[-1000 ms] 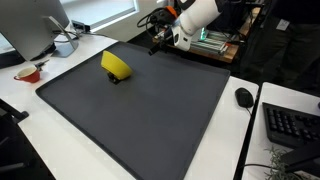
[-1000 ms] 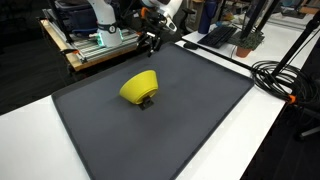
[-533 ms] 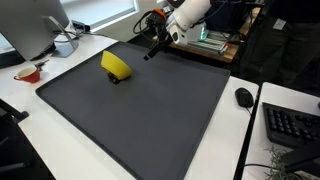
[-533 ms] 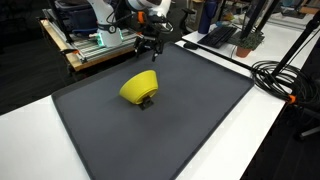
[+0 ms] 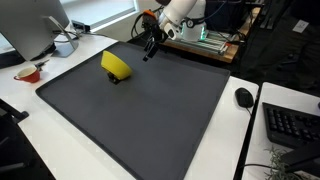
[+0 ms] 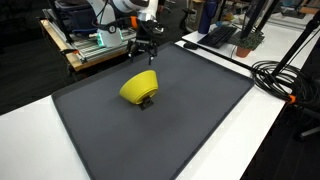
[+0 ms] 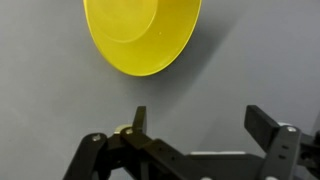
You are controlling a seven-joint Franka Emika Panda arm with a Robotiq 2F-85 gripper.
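Red cup (image 5: pixel 30 73): on the white table left of the dark mat (image 5: pixel 140 125), where it stood a second ago.
Yellow bowl (image 5: pixel 116 66): tipped on its side on the mat's far left part, propped on a small dark object (image 6: pixel 146 101). It has not moved, and it fills the top of my wrist view (image 7: pixel 140 35).
My pincer (image 5: pixel 150 50): over the mat's far edge, right of the bowl and apart from it. My fingers are spread wide and hold nothing (image 7: pixel 200 118). Since a second ago I have swung left toward the bowl and dipped slightly (image 6: pixel 147 47).
Mouse (image 5: pixel 244 97): right of the mat, unchanged.
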